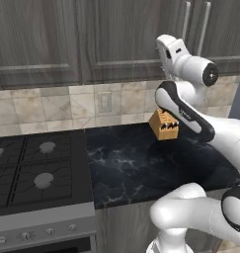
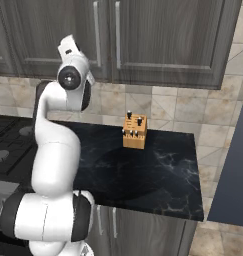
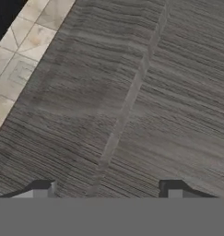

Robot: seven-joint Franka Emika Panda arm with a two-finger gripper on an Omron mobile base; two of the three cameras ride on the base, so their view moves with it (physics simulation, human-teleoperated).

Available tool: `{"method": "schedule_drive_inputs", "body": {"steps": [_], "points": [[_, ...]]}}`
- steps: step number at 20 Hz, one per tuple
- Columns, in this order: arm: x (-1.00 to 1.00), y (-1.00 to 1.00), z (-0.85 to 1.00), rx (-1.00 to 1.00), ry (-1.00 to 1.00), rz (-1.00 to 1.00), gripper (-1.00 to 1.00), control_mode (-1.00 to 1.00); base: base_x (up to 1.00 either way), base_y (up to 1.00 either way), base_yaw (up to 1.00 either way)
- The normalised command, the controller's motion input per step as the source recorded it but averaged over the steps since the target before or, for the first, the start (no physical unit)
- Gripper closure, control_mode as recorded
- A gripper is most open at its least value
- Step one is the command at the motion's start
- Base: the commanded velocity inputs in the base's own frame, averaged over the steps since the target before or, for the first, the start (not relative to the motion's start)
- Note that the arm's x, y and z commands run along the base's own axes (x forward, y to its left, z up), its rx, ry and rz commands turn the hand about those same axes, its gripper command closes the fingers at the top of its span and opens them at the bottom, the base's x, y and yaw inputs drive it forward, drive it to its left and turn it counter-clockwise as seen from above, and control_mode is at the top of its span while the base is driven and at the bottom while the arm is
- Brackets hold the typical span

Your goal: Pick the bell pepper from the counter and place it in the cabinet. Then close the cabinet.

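Note:
The bell pepper is out of view. The counter [image 1: 141, 168] is a black veined slab, and on it stands only a tan knife block [image 1: 163, 126]. The cabinet [image 2: 158, 35] with long silver bar handles [image 2: 118, 35] hangs above it, both doors shut. My arm is raised with the hand up at the wall cabinets, just left of the handles. In the hand view my gripper [image 3: 109, 191] is open with nothing between the fingertips [image 3: 39, 189]. It faces a grey wood-grain cabinet front [image 3: 168, 101] at close range, with a seam running down it.
A black gas stove [image 1: 32, 168] adjoins the counter on the left. Beige wall tiles with an outlet [image 1: 104, 103] run under the cabinets. A tall dark panel [image 2: 233, 165] stands at the counter's right end. The knife block [image 2: 134, 131] sits near the wall.

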Motion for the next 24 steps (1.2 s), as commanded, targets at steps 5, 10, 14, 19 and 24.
{"method": "schedule_drive_inputs", "body": {"steps": [5,10,14,19,24], "points": [[0.88,-0.21,-0.01,0.0,0.25,0.24,-1.0,-1.0,0.0,0.0,0.0],[-0.19,0.0,-0.04,-0.08,0.03,0.17,-1.0,-1.0,0.0,0.0,0.0],[-0.94,-0.29,0.26,-0.08,-0.12,0.13,-1.0,-1.0,0.0,0.0,0.0],[-1.0,-0.49,0.41,-0.08,-0.2,0.12,-1.0,-1.0,0.0,0.0,0.0],[-1.0,-0.54,0.11,-0.03,-0.03,0.13,-1.0,-1.0,0.0,0.0,0.0]]}}
